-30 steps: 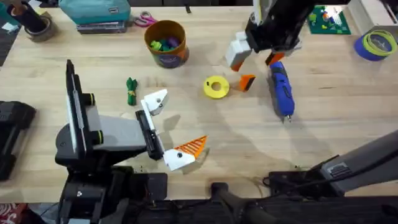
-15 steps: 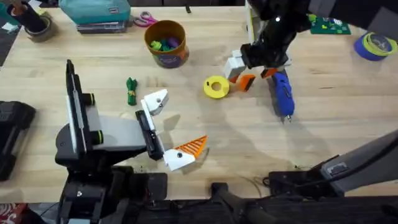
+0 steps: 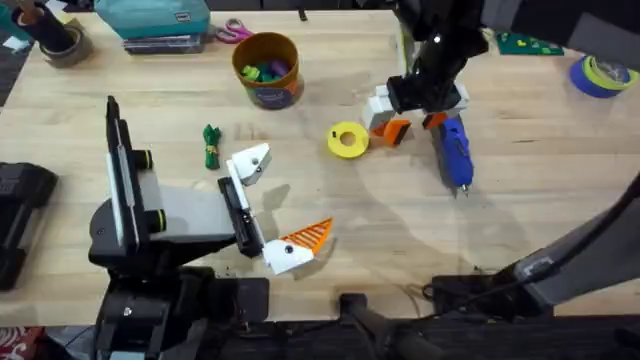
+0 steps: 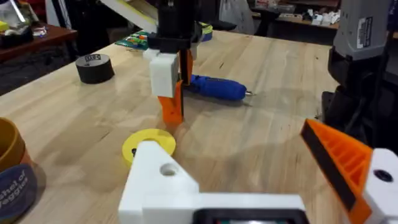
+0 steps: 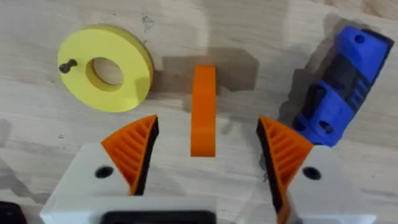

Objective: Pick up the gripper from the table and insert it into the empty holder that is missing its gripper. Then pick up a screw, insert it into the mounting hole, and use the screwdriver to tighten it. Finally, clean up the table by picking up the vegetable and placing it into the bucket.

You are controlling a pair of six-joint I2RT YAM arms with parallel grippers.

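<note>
one loose orange gripper (image 5: pixel 203 111) lies on the table (image 3: pixel 540 215), one yellow ring (image 5: pixel 106 76) just beside it with a single small dark screw (image 5: pixel 67 64) resting on its rim, and one blue screwdriver (image 5: pixel 336 93) on its other side. the right gripper (image 5: pixel 208 152) hangs low over the wedge with its two orange-padded fingers (image 5: pixel 134 149) spread wide, one on each side of the wedge and touching neither it nor the ring.

the left gripper (image 4: pixel 261 180) is held well above the table, spread open and holding nothing; one finger is the bare white holder (image 4: pixel 158 180) with its mounting hole, the other carries one orange pad (image 4: pixel 336 158).

one green vegetable (image 3: pixel 211 146) lies just beside the holder's tip. one orange bucket (image 3: pixel 267 69) stands farther back with small coloured toys inside. around the edges are one black tape roll (image 4: pixel 95 67), one blue tape roll (image 3: pixel 603 72), a teal case (image 3: pixel 152 20) and scissors (image 3: pixel 233 32)
</note>
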